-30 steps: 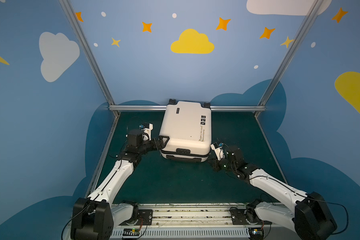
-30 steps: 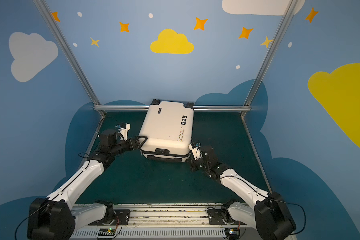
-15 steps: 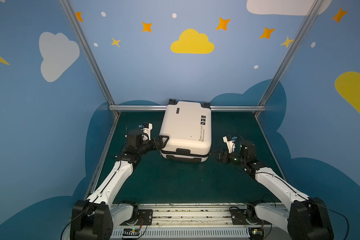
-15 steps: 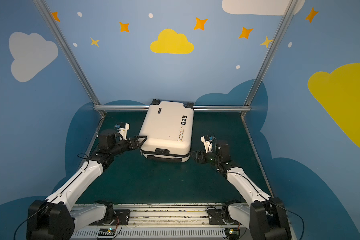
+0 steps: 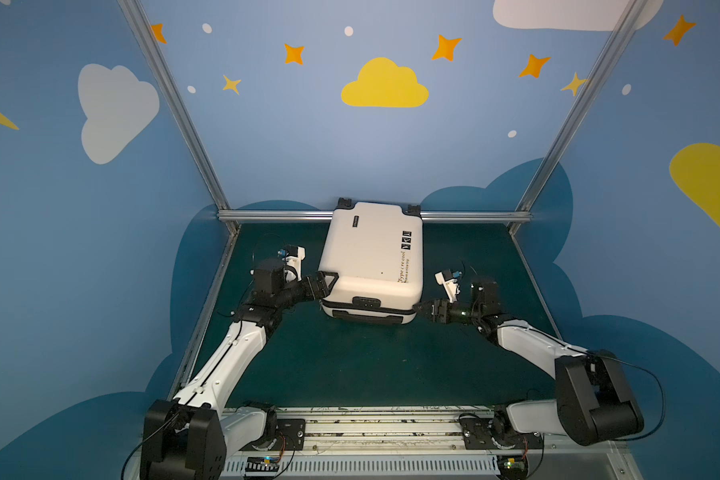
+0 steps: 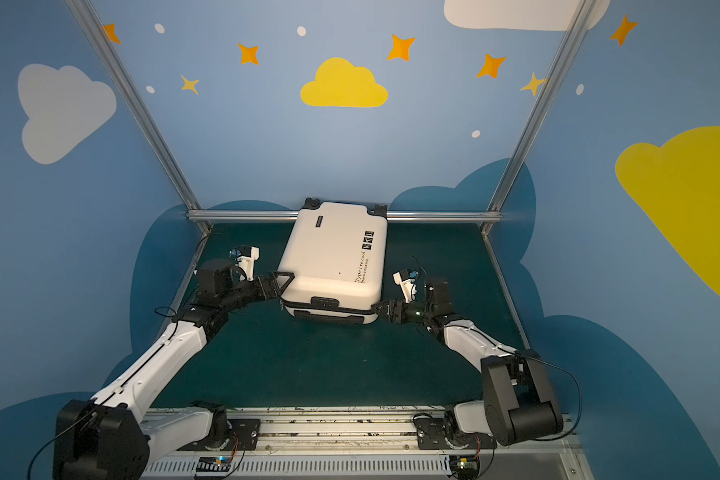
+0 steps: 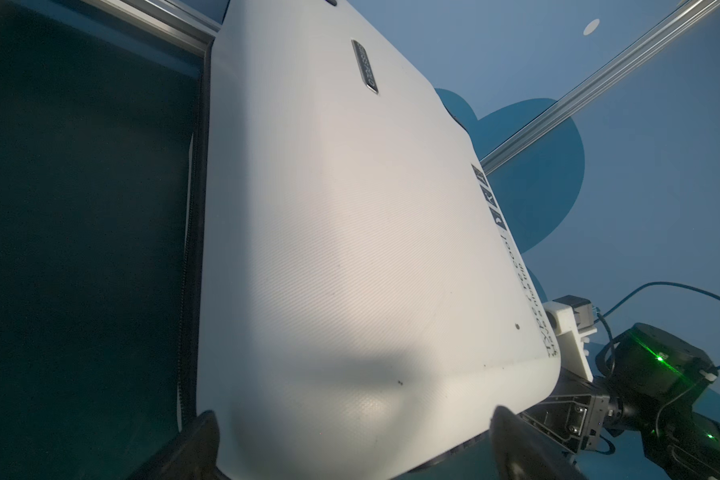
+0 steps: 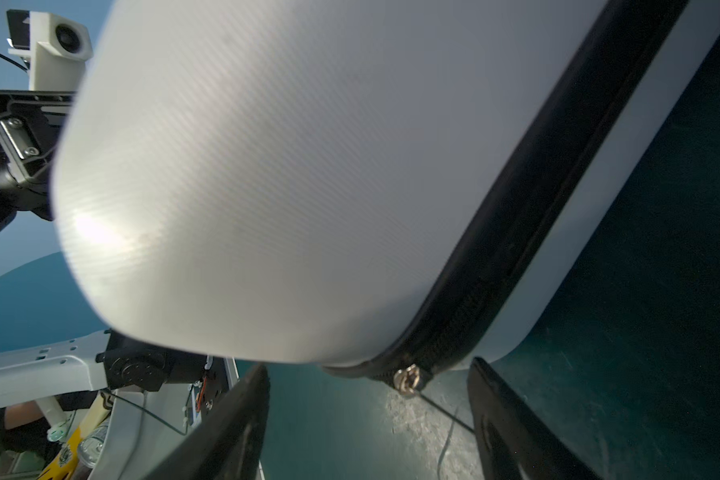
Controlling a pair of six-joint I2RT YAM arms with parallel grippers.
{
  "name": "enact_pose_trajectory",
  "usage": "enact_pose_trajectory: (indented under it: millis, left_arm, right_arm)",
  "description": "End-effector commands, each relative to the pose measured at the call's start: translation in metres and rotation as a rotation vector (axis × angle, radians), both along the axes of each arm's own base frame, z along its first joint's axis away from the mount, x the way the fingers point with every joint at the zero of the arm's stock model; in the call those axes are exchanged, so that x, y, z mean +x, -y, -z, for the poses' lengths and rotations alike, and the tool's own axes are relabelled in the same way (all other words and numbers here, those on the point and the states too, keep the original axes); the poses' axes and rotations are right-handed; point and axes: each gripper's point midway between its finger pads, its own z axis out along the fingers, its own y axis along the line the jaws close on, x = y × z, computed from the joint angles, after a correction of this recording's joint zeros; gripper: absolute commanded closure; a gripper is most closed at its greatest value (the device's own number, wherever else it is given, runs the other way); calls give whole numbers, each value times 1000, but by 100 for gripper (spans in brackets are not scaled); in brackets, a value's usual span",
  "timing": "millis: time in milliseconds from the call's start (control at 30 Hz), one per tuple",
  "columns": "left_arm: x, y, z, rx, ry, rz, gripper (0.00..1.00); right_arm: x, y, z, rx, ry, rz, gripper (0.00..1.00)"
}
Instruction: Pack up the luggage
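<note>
Right arm (image 5: 528, 338) returned, jaws apart, beside closed luggage (image 5: 371, 253).

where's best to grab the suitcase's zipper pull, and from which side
Pinch the metal zipper pull at the luggage's near right corner, coming from the right at zipper band height: it juts past the rounded corner, facing the right gripper's open jaws.

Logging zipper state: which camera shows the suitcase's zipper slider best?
Right wrist view: the metal zipper slider is close and sharp on the black band of the suitcase, by the open right gripper. Both top views show only that band, no slider; the left wrist view, just teeth along one edge.
</note>
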Motion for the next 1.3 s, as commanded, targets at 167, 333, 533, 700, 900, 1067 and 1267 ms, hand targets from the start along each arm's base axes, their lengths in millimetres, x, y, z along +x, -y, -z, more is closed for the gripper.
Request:
enact_pose_trajectory:
  millis: [167,333,533,700,900,1067,1267]
  left_arm:
    - [2,-1,-11,-8,17,-4,0]
    - [3,-1,-11,-9,16,-4,0]
    - [4,-1,-10,-12,14,-4,0]
    - [3,-1,-9,-5,15,-6,0]
    - [4,-2,-6,-1,8,-8,0]
    - [5,0,-2,-5,-3,-3,0]
    - [5,0,2,-6,-18,-2,0]
  right_arm:
    - [2,-4,1,51,-10,-23,33]
    - [-4,0,8,36,-29,-2,47]
    - [-9,5,18,8,-60,26,70]
    - [-12,8,22,-4,-76,37,86]
    - [-18,10,25,-25,-89,39,100]
    - [-25,11,29,-87,-96,50,100]
    - [-35,6,31,-195,-67,43,100]
